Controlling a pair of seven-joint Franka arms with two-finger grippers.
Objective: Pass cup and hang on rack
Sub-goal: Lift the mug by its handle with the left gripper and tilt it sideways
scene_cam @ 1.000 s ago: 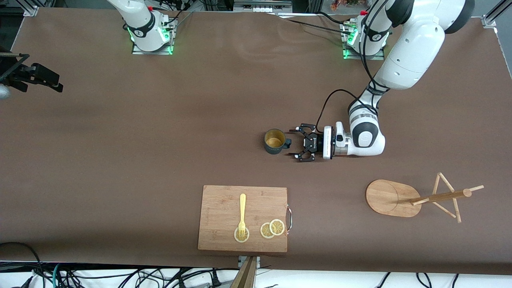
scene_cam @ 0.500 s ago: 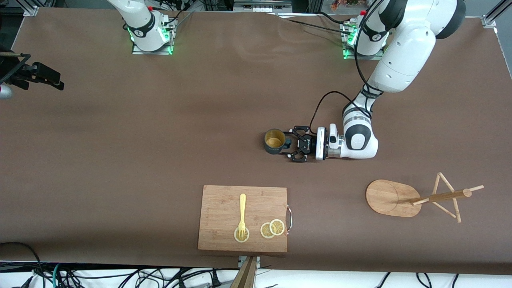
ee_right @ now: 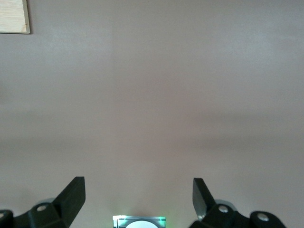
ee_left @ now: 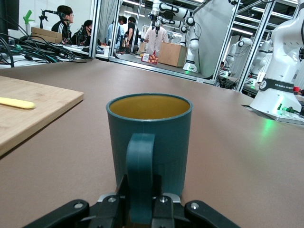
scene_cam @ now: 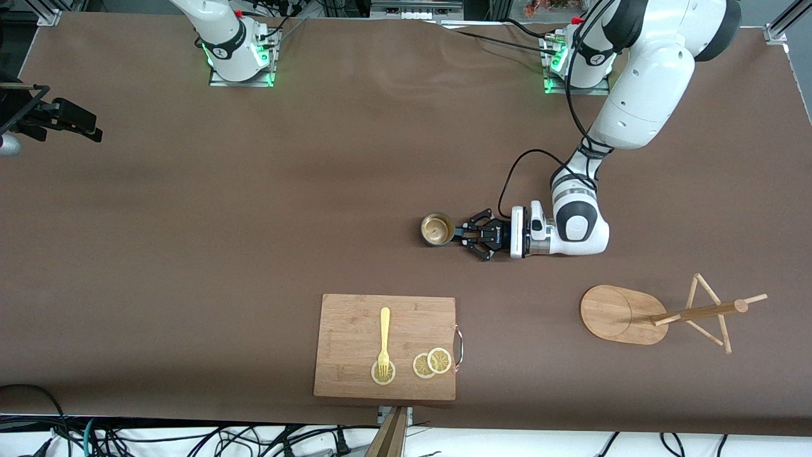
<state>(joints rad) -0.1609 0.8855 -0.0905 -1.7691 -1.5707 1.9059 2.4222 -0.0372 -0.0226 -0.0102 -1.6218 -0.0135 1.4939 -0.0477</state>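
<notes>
1 cup [scene_cam: 438,229] handle in left end effector [scene_cam: 458,237]

Around the cup [scene_cam: 438,229]: bare table [scene_cam: 254,209] is lying open on every side except where the left gripper [scene_cam: 458,237] is closing on its handle.
Cup to rack [scene_cam: 660,314]: nothing is standing between.
Rack: its pegs are sticking out (thin ones).
Cutting board [scene_cam: 385,346]: sitting nearer the camera, holding a fork [scene_cam: 384,339] and lemon slices [scene_cam: 431,363].
Right gripper [ee_right: 138,190]: hanging spread over bare table.

Brown table [scene_cam: 254,209], cables [scene_cam: 190,438] along its edge, seated people [ee_left: 64,19], mirror [ee_left: 156,28]
</notes>
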